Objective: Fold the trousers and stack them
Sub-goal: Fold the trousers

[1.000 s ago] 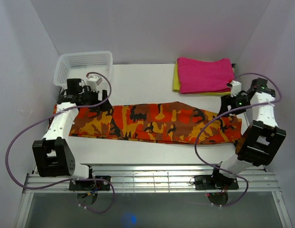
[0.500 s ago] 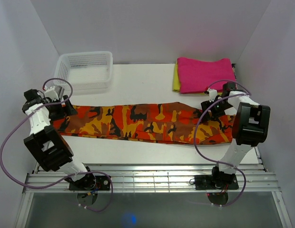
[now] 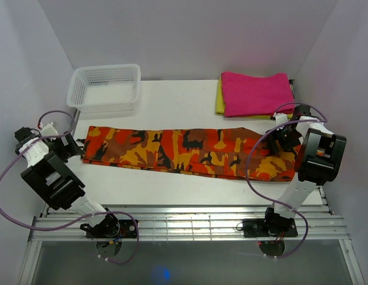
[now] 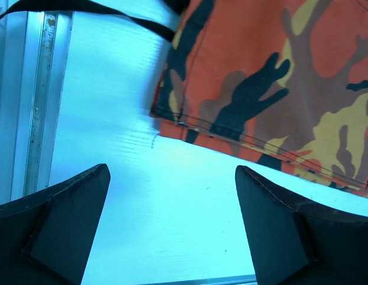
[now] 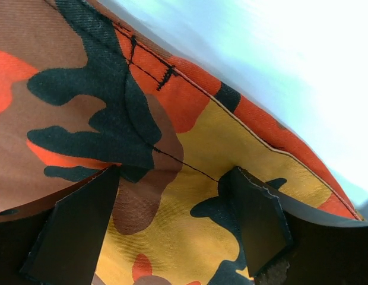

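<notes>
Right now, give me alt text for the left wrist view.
The left gripper hangs open over the white table, holding nothing. A hem corner of the camouflage trousers lies flat ahead of it, upper right, untouched; a metal rail runs along the left edge.

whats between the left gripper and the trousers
Only bare table separates the left gripper from the trousers hem, seen plainly in the left wrist view.

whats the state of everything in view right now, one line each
trousers, lying flat, stretched out across the table, not gripped
left gripper, open, empty, over bare table beside the trousers' end
right gripper, open, over the trousers' other end
basket, upright, nothing inside
pink cloth, folded, on top of the yellow cloth
yellow cloth, folded, under the pink one
</notes>
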{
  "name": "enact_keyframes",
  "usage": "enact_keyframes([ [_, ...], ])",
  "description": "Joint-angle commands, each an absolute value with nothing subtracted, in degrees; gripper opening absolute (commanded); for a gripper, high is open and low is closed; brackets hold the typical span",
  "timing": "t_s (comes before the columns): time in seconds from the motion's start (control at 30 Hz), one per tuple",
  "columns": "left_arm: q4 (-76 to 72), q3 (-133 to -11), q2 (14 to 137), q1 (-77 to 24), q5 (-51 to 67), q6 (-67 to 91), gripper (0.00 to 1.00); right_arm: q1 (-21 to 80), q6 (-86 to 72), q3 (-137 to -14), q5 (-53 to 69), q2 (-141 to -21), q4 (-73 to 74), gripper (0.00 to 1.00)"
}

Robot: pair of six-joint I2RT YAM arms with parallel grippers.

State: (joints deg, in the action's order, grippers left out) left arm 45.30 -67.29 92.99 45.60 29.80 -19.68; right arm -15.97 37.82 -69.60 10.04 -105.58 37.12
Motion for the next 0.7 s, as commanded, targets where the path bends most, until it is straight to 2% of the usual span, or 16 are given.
enact_keyframes([
  [0.0, 44.0, -66.6, 95.1, 45.9, 32.9, -21.8, 0.98, -17.8, 41.0, -68.4, 3.8, -107.2, 38.0, 0.83],
  [0.1, 43.2, -67.2, 99.2, 45.6, 33.7, -21.8, 0.97, -17.8, 41.3, -69.1, 4.7, -107.1, 38.8, 0.85],
  [0.33, 40.9, -67.5, 107.5, 42.9, 32.1, -21.5, 0.89, -17.8, 41.0, -71.5, 8.1, -107.0, 42.5, 0.87],
  [0.43, 38.2, -66.8, 109.6, 41.6, 30.9, -19.2, 0.88, -17.8, 40.8, -72.2, 8.5, -107.1, 43.5, 0.88],
  [0.67, 34.7, -65.4, 113.8, 37.2, 30.5, -15.0, 0.79, -17.8, 40.5, -73.7, 8.4, -106.9, 44.5, 0.89],
])
